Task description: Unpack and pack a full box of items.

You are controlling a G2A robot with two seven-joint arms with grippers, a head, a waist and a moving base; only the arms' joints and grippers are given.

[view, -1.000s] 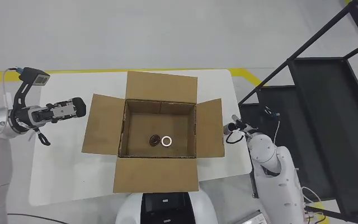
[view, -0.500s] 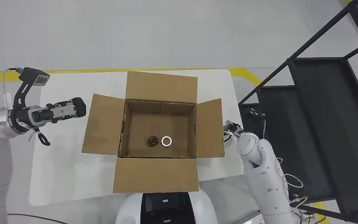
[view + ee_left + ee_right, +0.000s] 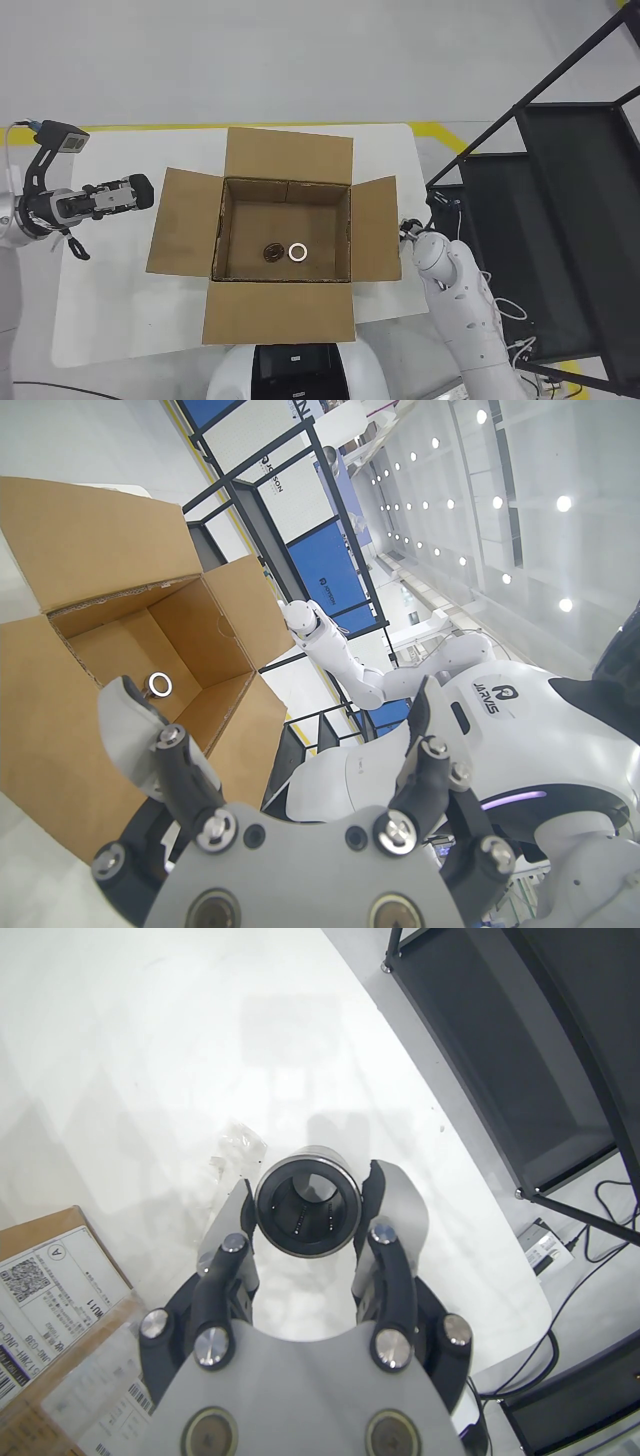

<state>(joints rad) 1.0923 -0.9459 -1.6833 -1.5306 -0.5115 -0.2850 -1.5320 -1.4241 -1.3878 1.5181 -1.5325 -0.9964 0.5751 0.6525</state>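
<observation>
Packing looks under way: the right gripper [image 3: 310, 1184] has its fingers closing on a dark-bored steel cylindrical bearing [image 3: 306, 1218] low over the white bench [image 3: 120, 300], beside the open brown cardboard box [image 3: 287, 160]. Next, I'd judge, it needs a firm grip, then a lift and carry to the box. The left gripper [image 3: 138, 191] has its fingers spread, empty.

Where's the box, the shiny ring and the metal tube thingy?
cardboard box [image 3: 290, 155], top view, on its far flap.
shiny ring [image 3: 152, 683], left wrist view, on its rim.
metal tube [image 3: 322, 1155], right wrist view, on its outer wall.

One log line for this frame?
left gripper: open, beside box | right gripper: closing on bearing, over table | box: ring, dark part inside
</observation>
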